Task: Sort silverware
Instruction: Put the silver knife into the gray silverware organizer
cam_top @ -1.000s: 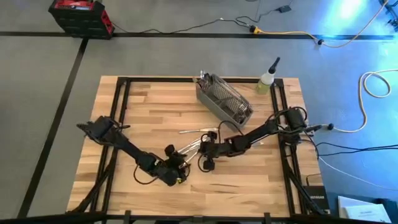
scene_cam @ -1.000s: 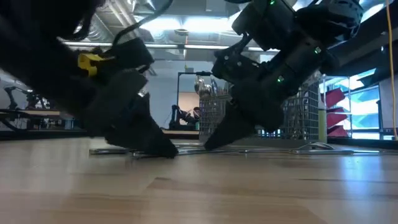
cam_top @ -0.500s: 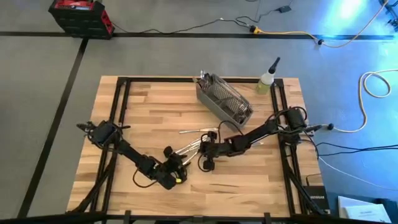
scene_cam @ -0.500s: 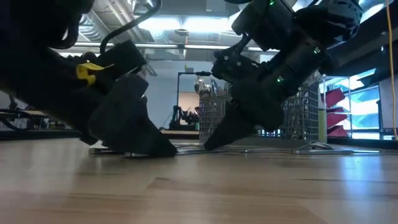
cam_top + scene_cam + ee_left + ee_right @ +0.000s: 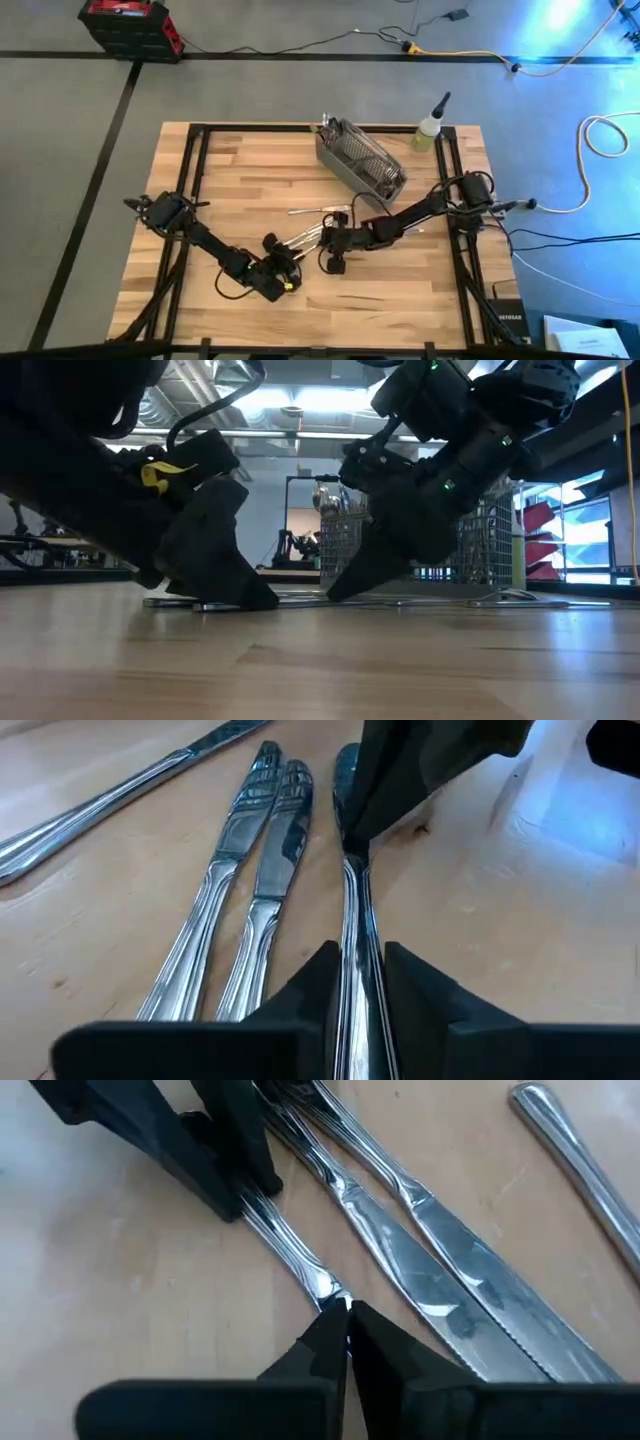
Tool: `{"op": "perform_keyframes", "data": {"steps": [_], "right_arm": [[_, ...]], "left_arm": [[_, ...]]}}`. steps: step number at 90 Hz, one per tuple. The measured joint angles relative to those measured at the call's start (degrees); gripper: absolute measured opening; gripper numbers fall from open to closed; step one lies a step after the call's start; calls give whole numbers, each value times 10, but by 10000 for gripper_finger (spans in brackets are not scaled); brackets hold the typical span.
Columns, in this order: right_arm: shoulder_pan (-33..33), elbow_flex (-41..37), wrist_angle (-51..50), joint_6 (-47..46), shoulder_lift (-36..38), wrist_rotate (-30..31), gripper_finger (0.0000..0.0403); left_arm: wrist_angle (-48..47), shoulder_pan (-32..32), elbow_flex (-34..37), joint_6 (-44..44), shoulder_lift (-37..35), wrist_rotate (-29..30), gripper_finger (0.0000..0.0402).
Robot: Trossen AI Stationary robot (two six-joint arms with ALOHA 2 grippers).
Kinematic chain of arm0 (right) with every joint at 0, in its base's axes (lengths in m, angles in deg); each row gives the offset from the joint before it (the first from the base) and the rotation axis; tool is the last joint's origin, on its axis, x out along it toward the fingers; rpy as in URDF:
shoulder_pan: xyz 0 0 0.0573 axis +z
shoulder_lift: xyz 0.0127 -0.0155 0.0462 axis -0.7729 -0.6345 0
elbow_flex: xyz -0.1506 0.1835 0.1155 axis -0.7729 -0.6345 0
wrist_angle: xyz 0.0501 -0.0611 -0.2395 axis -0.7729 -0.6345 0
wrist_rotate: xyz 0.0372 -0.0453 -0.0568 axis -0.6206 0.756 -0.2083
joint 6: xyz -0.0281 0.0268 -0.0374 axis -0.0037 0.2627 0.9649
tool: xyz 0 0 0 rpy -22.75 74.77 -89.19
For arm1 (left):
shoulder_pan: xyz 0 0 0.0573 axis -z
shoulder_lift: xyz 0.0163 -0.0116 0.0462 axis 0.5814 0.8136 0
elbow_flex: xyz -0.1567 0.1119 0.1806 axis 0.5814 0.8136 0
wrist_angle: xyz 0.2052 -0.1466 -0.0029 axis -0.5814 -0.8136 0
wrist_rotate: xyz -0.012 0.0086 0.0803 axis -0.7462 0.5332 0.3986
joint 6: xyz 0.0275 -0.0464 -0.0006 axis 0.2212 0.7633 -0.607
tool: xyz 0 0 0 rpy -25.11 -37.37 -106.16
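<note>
A: While both arms sit low at the table's front middle, what's the left gripper (image 5: 357,982) got?

B: Fingers clamped on the handle of one utensil (image 5: 352,900) lying flat on the table (image 5: 240,170). It's a knife; the blade end is partly hidden.

A: And the right gripper (image 5: 346,1327)?

B: Pinched on the other end of the same utensil, fingertips almost together. The two grippers face each other along it.

A: Rest of the silverware?

B: Two knives (image 5: 255,880) lie side by side just beside the held piece, with another handle (image 5: 110,795) angled farther off. More stand in the basket (image 5: 358,158) at the back, well apart from the grippers.

A: Anything else?

B: A bottle (image 5: 430,127) at the back right corner.
</note>
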Motion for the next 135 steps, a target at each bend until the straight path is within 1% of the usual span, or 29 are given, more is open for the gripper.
{"op": "perform_keyframes", "data": {"steps": [9,16,26,40,73,91,105,111,117,127,135], "right_arm": [[2,-1,-7,2,17,-22,1],[9,-1,-3,8,42,-22,1],[23,0,-3,43,76,-20,1],[36,0,-7,77,104,-15,1],[35,0,-60,78,104,-10,1],[35,0,-66,79,104,42,1],[33,0,-59,66,104,50,2],[25,0,-54,45,101,36,13],[18,1,-53,35,96,21,32],[10,1,-36,44,80,-8,82],[2,1,-13,51,65,-43,123]], "left_arm": [[1,0,0,-5,0,-4,52],[2,0,0,-13,0,-4,52],[3,0,0,-20,0,-5,53],[0,4,0,-80,-3,-8,53],[0,5,0,-197,-4,-8,54],[0,5,0,-243,-4,-9,54],[-7,5,-1,-251,-5,-12,54],[-14,5,-1,-250,-5,-13,54],[-19,5,-1,-249,-5,-14,54],[-22,5,-1,-249,-5,-15,54],[-23,5,-1,-249,-5,-16,54]]}}
